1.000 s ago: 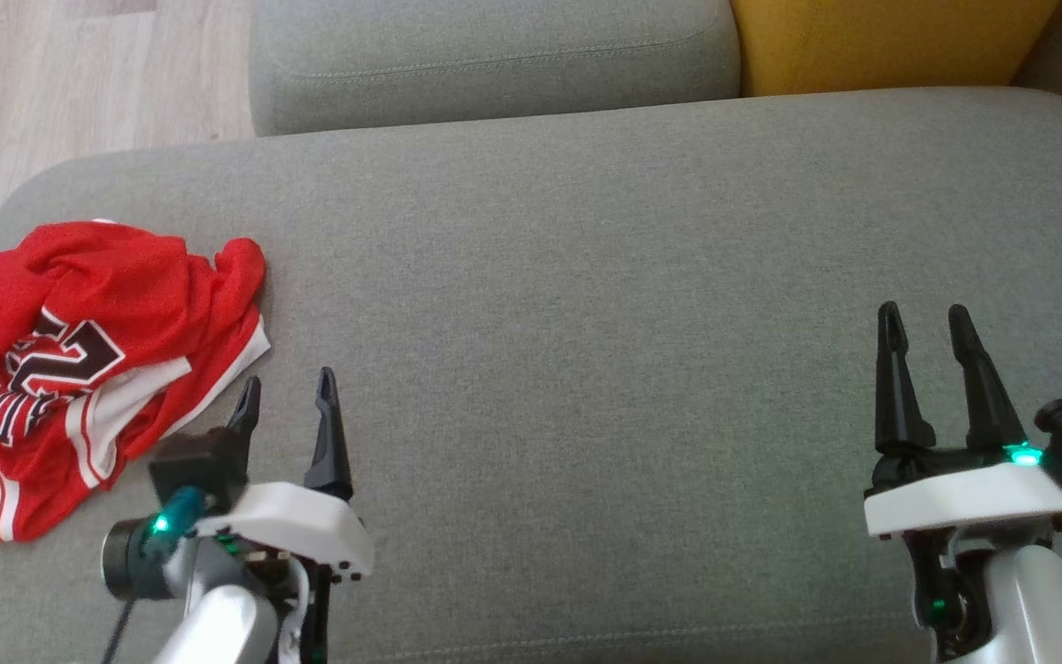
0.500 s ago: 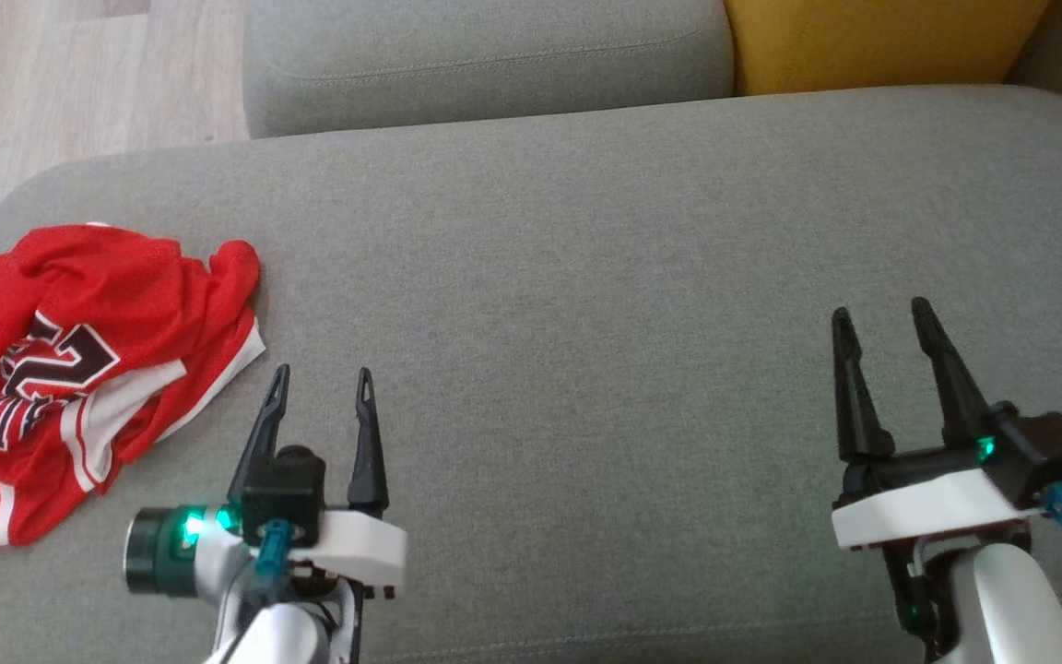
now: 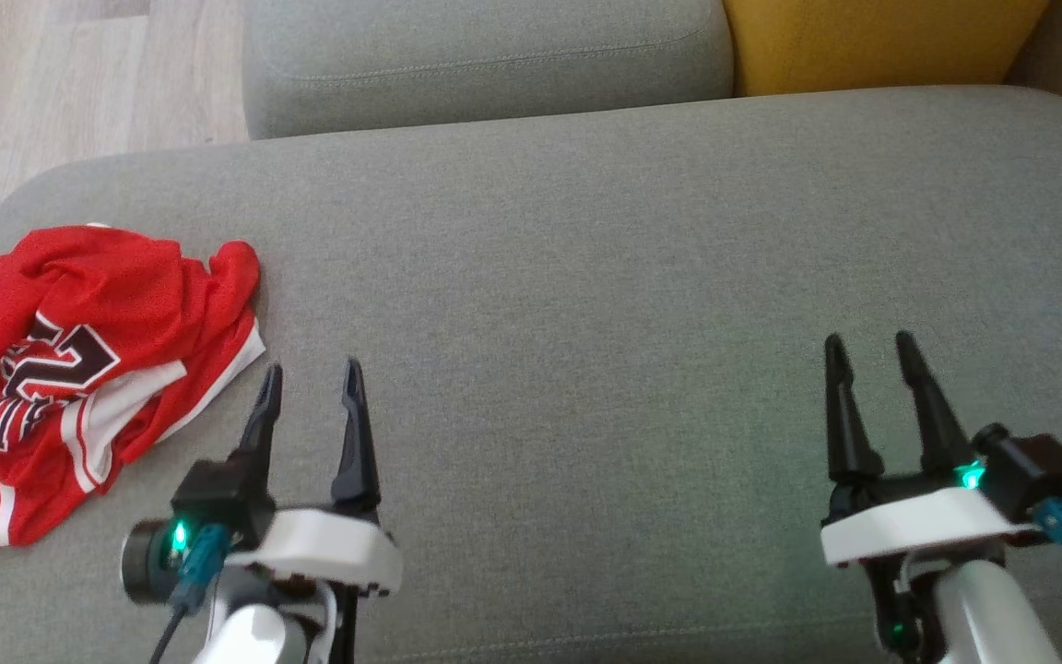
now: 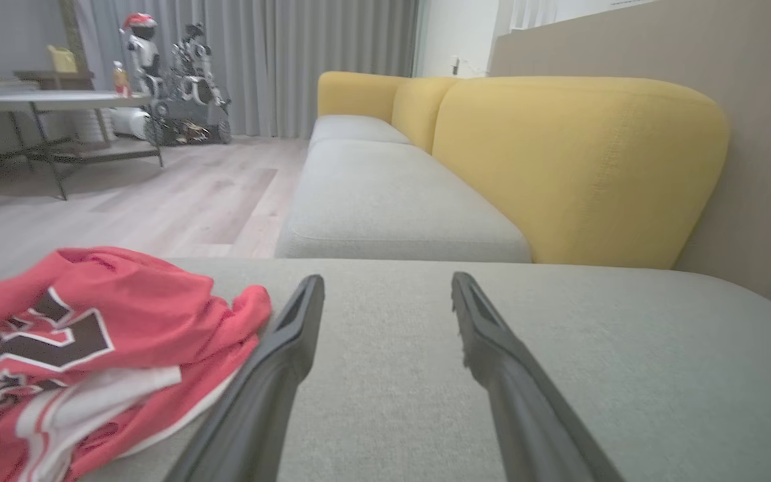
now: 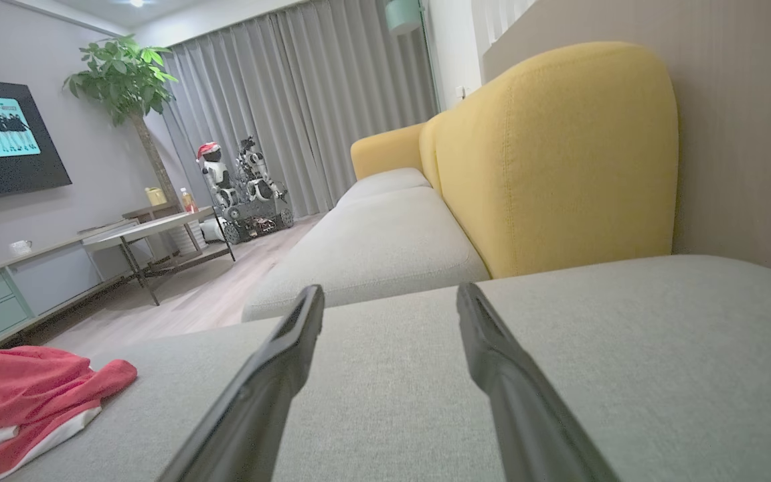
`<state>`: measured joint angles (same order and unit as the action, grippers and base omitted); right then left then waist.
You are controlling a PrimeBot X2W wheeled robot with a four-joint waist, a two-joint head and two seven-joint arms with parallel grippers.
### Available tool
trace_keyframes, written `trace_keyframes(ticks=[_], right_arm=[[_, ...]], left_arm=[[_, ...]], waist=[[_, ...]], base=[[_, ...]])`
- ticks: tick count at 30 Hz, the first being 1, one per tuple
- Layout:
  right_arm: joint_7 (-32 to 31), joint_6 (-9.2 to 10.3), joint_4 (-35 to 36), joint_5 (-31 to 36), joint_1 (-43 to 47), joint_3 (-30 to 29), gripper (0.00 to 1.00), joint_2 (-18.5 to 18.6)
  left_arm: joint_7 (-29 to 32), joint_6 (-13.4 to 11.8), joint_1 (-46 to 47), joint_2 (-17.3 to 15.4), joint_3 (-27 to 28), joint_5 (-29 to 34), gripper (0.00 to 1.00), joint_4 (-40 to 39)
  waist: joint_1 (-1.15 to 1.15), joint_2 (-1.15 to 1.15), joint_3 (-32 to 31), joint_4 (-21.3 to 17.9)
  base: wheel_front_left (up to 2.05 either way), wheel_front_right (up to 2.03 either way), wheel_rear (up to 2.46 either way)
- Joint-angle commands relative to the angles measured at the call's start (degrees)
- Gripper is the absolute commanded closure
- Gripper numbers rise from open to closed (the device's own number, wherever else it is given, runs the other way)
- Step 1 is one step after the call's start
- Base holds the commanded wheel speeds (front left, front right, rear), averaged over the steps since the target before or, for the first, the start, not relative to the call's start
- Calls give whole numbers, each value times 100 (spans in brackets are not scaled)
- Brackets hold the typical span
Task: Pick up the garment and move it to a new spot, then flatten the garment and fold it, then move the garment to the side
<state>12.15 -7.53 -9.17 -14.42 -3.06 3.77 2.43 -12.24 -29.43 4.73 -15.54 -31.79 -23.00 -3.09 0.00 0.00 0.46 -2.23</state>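
Note:
The garment (image 3: 88, 369) is a crumpled red jersey with white trim and dark lettering, lying near the left end of the grey sofa seat (image 3: 586, 277). In the left wrist view the garment (image 4: 84, 341) lies just left of my fingers. My left gripper (image 3: 310, 378) hovers open just right of its lower edge, nothing between the fingers. My right gripper (image 3: 866, 349) stands open and empty far to the right over bare cushion. From the right wrist view the garment (image 5: 24, 395) shows at the lower left.
A second grey seat cushion (image 3: 485, 55) and a yellow backrest (image 3: 881, 41) lie beyond the seat. Wooden floor (image 3: 70, 83) runs past the sofa's left end. A low table (image 5: 151, 234) and another robot (image 5: 238, 187) stand far off in the room.
The left gripper shifted a little to the right, just right of the garment. The right gripper shifted left and drew back a little. The garment lies unchanged.

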Motion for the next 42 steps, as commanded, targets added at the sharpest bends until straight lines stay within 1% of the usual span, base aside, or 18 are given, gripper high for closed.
trace_keyframes(ticks=[1,4,6,8,11,12,16,20,22,25,26,30,42], right_arm=[[106,4,25,71,-282,194,0,41],[157,4,-215,119,-334,261,0,42],[191,4,-299,220,-382,287,0,43],[224,4,-346,332,-422,317,0,43],[275,4,-378,539,-467,351,0,44],[275,4,-378,539,-467,351,0,44],[285,4,-389,600,-486,339,0,44],[285,4,-384,598,-481,362,0,44],[285,4,-375,590,-470,401,0,44],[285,4,-363,599,-449,489,0,44],[285,4,-365,647,-436,563,0,44],[285,4,-380,649,-400,705,0,44],[285,4,-430,554,-256,1030,0,44]], left_arm=[[-95,316,30,82,424,72,0,-70],[-146,834,-146,336,793,260,0,194],[-180,1082,-219,509,1027,470,0,324],[-214,1278,-271,667,1237,712,0,411],[-265,1506,-320,850,1487,1137,0,457],[-265,1506,-320,850,1487,1137,0,457],[-275,1773,-367,1026,1760,1420,0,492],[-275,1967,-385,1140,1930,1570,0,552],[-275,2021,-393,1180,1995,1620,0,592],[-275,2031,-410,1219,2096,1681,0,646],[-275,1991,-431,1235,2179,1713,0,668],[-275,1936,-474,1252,2305,1750,0,695],[-275,1956,-637,1265,2388,1794,0,582]], waist=[[0,0,-7,-1],[0,0,-20,-3],[0,0,-25,-7],[0,0,-28,-14],[0,0,-30,-28],[0,0,-30,-28],[0,0,-34,-32],[0,0,-30,42],[0,0,-35,133],[0,0,-48,332],[0,0,-62,490],[0,0,-91,869],[0,0,-178,2115]], base=[[0,0,0],[0,0,0],[0,0,0],[0,0,0],[0,0,0],[0,0,0],[0,0,0],[0,0,0],[0,0,0],[0,0,0],[0,0,0],[0,0,0],[0,0,0]])
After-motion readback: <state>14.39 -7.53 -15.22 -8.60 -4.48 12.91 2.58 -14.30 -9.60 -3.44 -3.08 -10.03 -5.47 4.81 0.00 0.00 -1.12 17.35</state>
